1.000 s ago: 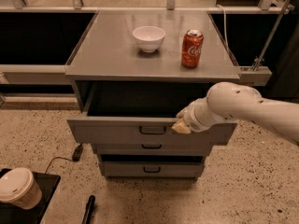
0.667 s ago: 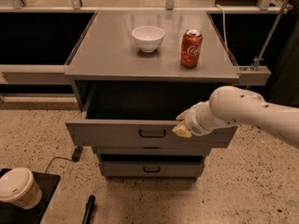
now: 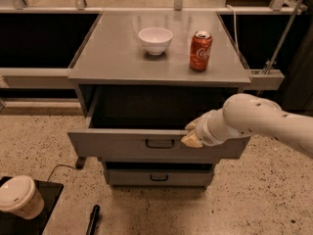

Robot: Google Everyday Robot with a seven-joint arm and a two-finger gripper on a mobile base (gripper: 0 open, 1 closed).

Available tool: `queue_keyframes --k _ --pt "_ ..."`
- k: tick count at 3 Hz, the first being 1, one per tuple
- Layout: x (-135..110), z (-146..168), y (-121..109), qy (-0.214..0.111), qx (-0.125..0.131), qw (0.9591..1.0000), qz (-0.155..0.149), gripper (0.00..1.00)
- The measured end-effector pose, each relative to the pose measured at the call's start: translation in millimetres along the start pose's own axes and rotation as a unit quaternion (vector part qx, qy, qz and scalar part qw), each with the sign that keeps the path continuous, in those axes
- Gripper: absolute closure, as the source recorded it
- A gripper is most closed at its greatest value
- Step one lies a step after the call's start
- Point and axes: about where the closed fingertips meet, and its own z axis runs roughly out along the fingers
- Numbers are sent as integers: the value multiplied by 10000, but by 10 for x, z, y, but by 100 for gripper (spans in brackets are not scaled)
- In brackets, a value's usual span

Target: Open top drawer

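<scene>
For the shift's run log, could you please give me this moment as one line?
top drawer: open | pincer: at its front rim, right of the handle | cabinet top: white bowl, red can

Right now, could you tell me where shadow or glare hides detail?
Camera view: the top drawer is black shadow inside, contents unreadable; soft glare lies on the tabletop behind the bowl; the gripper, at the drawer front right of the handle, is evenly lit.

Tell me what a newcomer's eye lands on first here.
The white arm reaches in from the picture's right, its gripper at the front edge of the top drawer, which stands open. On the cabinet top above sit a white bowl and a red soda can.
</scene>
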Motion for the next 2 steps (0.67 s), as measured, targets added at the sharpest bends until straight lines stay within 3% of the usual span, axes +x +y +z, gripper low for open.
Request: queue_keyframes --k 2 --pt "46 -74 97 -45 -17 10000 13 100"
